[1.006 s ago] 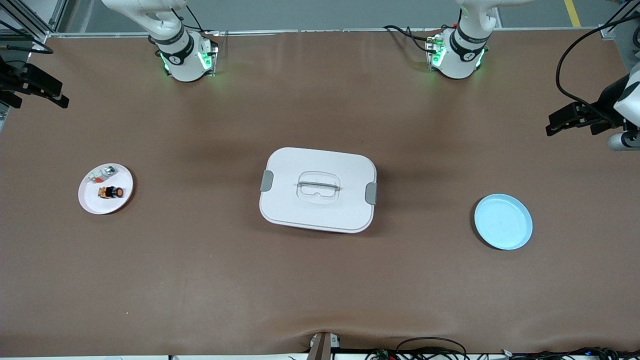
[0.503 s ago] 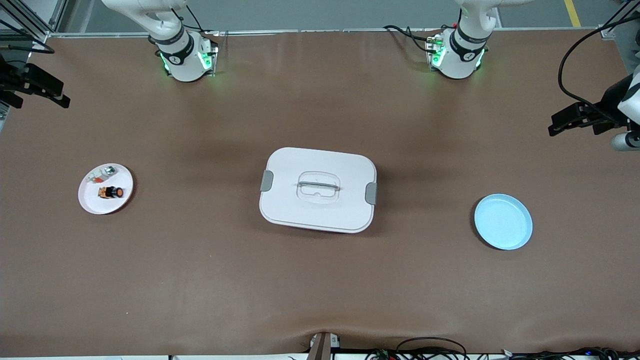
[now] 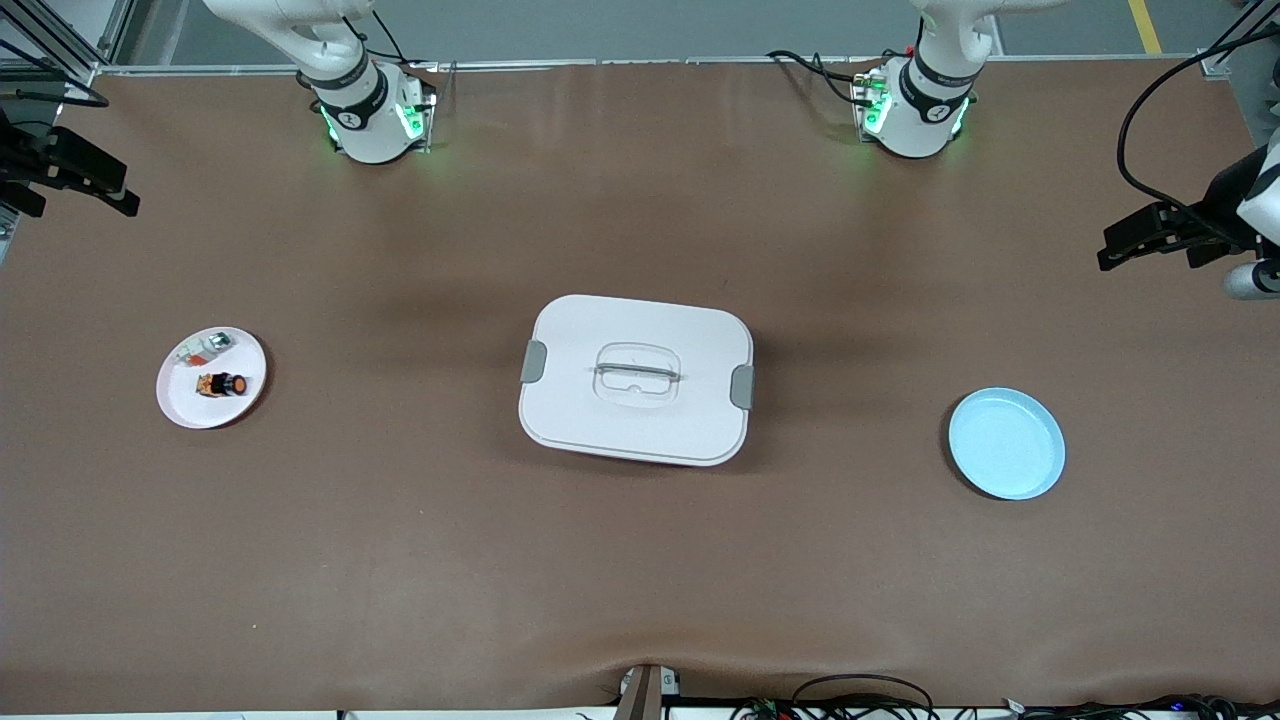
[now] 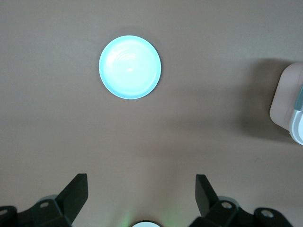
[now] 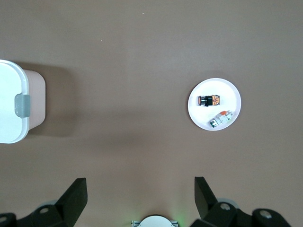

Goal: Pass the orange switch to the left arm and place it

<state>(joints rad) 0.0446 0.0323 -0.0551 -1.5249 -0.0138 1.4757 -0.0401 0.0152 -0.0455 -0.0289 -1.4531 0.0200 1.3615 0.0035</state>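
The orange switch [image 3: 221, 384] lies on a small white plate [image 3: 178, 408] toward the right arm's end of the table. It also shows in the right wrist view [image 5: 209, 100]. The white box [image 3: 635, 425] stands mid-table; its edge shows in the right wrist view [image 5: 10, 106] and the left wrist view [image 4: 289, 101]. My right gripper [image 5: 140, 189] is open and empty, high over bare table near its base. My left gripper [image 4: 142, 189] is open and empty, high over bare table near its base. Both grippers show in the front view.
A whitish part with green and red bits [image 3: 205, 348] shares the white plate. A light blue plate [image 3: 1006, 443] sits empty toward the left arm's end. My black grippers hang at both table ends.
Nothing on the table has moved. My black gripper at the left arm's end has stayed still.
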